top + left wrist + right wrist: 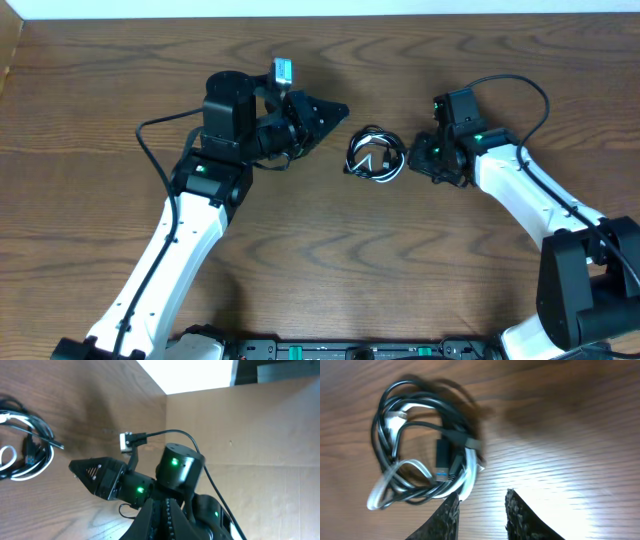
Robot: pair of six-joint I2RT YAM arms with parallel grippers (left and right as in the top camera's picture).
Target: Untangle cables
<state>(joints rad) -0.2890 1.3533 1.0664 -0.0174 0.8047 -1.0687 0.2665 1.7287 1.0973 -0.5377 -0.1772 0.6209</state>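
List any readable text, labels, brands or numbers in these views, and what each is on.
None can be read.
The cables: no legible marking; the plug shows only a blue band.
The left arm and right arm: no lettering visible.
The table: bare wood grain, no print.

you have one black cable (441, 452) and one white cable (377, 494), two cords in all, lying as a single bundle on one table (330, 270). you have two arms, the left arm (170, 250) and the right arm (520, 190). they carry two grippers, the left gripper (335, 112) and the right gripper (482, 497), one on each arm.
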